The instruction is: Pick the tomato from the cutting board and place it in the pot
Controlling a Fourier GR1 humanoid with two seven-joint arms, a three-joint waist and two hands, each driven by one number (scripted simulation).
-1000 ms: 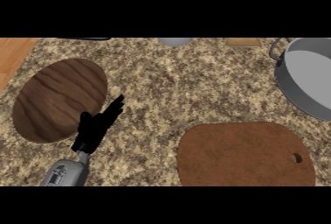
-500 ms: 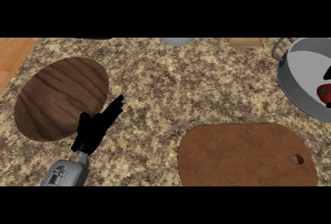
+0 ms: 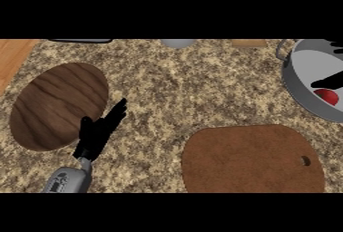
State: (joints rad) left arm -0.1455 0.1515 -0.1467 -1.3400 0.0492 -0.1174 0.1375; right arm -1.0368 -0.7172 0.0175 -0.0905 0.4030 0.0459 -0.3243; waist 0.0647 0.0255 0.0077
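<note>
Tomato let go inside the pot, right hand has come into view over pot interior since a sec ago; fingers prob. open above it, hard to confirm at frame edge. Cutting board bare. Left hand relaxed, resting lower left. Release done.

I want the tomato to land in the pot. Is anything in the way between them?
No, nothing visible is. The tomato is already inside the pot, with the right hand dark just above it. The cutting board has nothing on it. The left hand rests far off.
</note>
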